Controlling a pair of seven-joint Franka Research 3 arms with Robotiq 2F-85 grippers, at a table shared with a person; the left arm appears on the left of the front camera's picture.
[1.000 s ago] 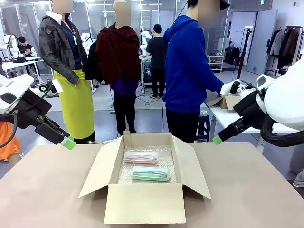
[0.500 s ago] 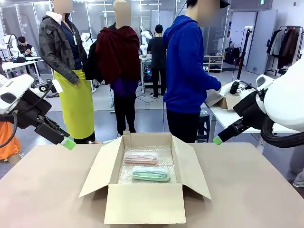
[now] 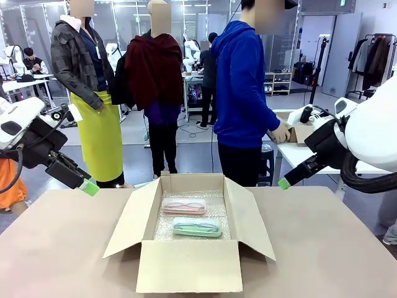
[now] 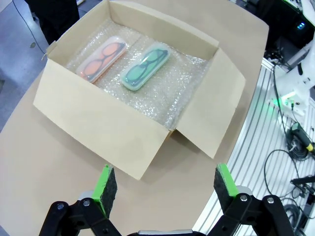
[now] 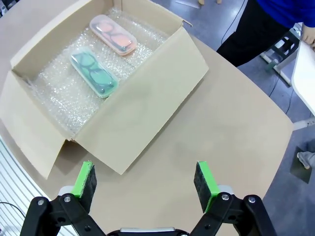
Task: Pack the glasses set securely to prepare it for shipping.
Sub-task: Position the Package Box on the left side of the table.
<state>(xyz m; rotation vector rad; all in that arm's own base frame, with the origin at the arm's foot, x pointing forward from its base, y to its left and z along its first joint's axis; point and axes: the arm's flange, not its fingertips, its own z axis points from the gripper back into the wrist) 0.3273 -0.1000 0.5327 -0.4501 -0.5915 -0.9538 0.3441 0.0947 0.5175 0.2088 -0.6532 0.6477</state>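
Observation:
A pale pink glasses case [image 3: 183, 205] [image 4: 102, 58] [image 5: 113, 34] and a mint green one [image 3: 196, 226] [image 4: 146, 66] [image 5: 93, 73] lie side by side on bubble wrap [image 3: 214, 202] inside an open cardboard box [image 3: 188, 266] [image 4: 101, 128] [image 5: 147, 108] at the table's middle. Both cases are closed, with glasses faintly visible through the lids. My left gripper [image 3: 89, 186] [image 4: 165, 184] hangs open above the table's left side. My right gripper [image 3: 284, 182] [image 5: 146, 184] hangs open above the right side. Neither holds anything.
A person in a blue hoodie [image 3: 242, 93] stands behind the far edge, turned toward a side table [image 3: 298, 152] on the right with a hand on a small box [image 3: 296, 132]. All four box flaps are open.
The person in blue has turned a little further right and moved a hand to the small box on the side table. Both arms and the cases are still.

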